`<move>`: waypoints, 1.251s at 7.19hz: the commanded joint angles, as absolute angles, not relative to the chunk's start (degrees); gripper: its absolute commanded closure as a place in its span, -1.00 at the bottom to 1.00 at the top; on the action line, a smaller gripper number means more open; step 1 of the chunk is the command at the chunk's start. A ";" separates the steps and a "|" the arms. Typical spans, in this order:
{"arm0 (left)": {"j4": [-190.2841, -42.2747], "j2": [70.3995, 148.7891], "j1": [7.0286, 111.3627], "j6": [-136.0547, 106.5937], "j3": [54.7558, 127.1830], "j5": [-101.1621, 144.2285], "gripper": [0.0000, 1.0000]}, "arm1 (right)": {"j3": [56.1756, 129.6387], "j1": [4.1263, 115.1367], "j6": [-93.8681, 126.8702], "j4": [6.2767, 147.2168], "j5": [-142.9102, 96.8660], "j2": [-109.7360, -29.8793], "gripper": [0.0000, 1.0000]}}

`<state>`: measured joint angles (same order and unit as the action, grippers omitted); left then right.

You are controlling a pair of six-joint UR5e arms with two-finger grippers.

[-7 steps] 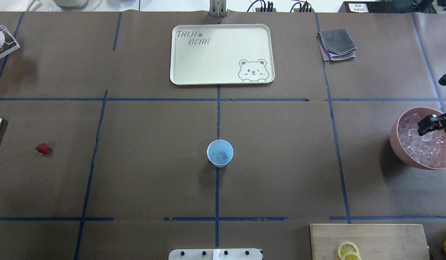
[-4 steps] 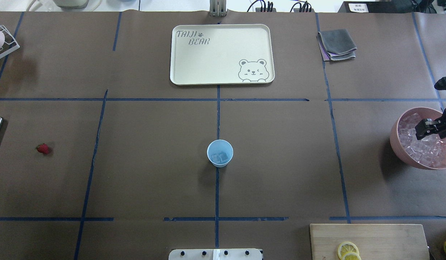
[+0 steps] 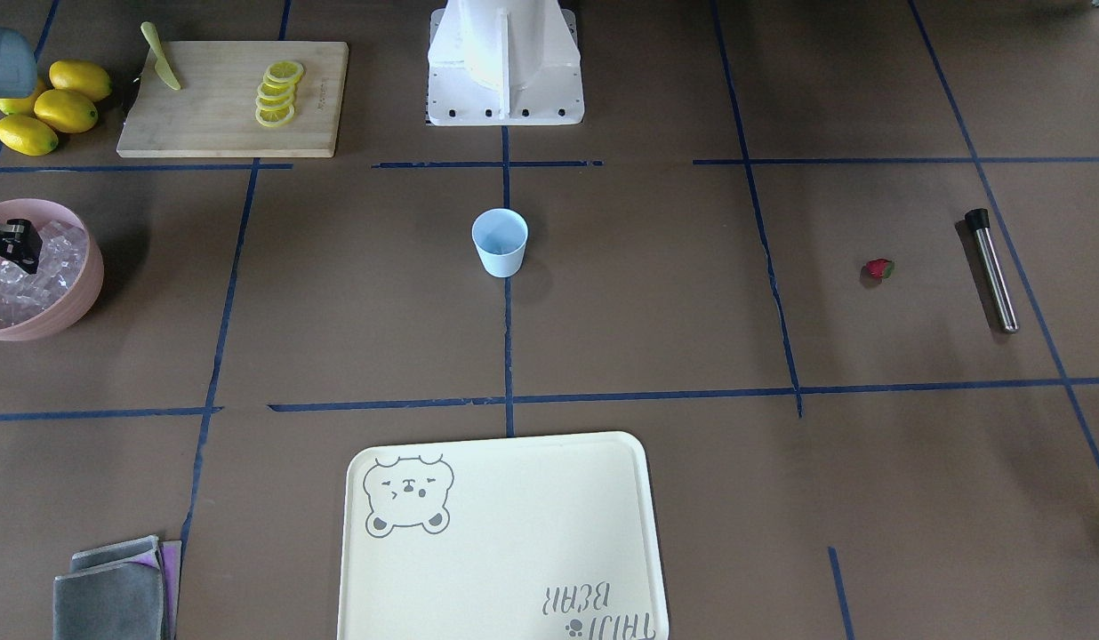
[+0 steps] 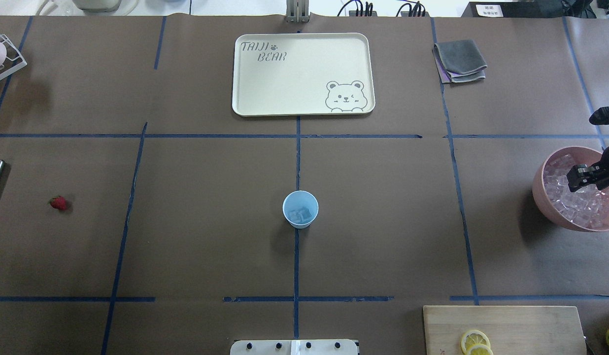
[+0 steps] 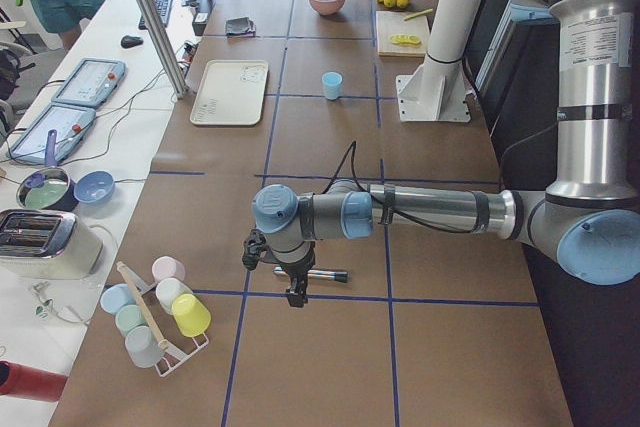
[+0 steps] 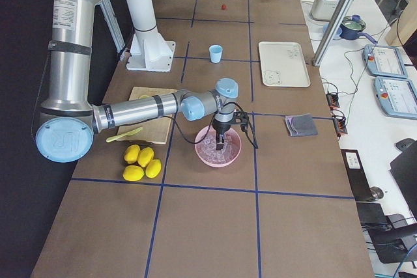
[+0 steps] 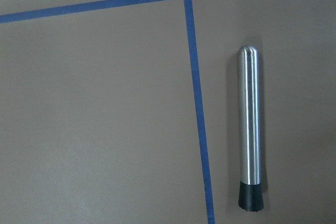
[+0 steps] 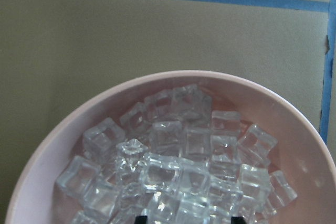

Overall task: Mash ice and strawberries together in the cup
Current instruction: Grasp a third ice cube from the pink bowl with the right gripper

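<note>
The light blue cup (image 4: 300, 209) stands upright at the table's middle with two clear ice cubes (image 4: 303, 215) in its bottom. A pile of ice (image 8: 178, 166) fills the pink bowl (image 4: 541, 197) at the right edge. My right gripper (image 4: 583, 177) hangs point-down over that pile. Its dark fingertips (image 8: 140, 219) just show at the bottom of the right wrist view, wide apart, so it is open. The red strawberry (image 4: 58, 202) lies alone at far left. My left gripper (image 5: 297, 292) hovers over a steel muddler (image 7: 248, 129); I cannot tell whether it is open or shut.
A cream bear tray (image 4: 302, 74) lies at the far centre and a folded grey cloth (image 4: 459, 60) at far right. A wooden board (image 4: 506, 320) with lemon slices, a knife (image 3: 161, 58) and whole lemons (image 3: 47, 107) sit near the bowl. A cup rack (image 5: 160, 307) stands beyond the muddler.
My right gripper has shifted a little further in over the ice pile and lower in the overhead view. Cup, strawberry and muddler have not moved.
</note>
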<state>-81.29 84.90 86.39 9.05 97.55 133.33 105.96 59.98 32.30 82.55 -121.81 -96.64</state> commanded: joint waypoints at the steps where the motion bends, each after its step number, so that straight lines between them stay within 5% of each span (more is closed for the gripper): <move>1: -81.30 84.90 86.31 9.05 97.56 133.33 -1.00 | 105.56 59.59 32.08 82.70 -121.47 -96.77 -0.09; 2: -81.39 84.90 86.40 9.05 97.56 133.33 -1.00 | 105.64 59.59 32.08 82.71 -121.46 -96.77 0.07; 4: -81.39 84.90 86.40 9.05 97.56 133.33 -1.00 | 106.17 59.68 32.08 82.71 -121.81 -96.59 0.79; 9: -81.39 84.90 86.40 9.05 97.56 133.33 -1.00 | 115.66 63.28 35.83 87.45 -125.14 -90.83 1.00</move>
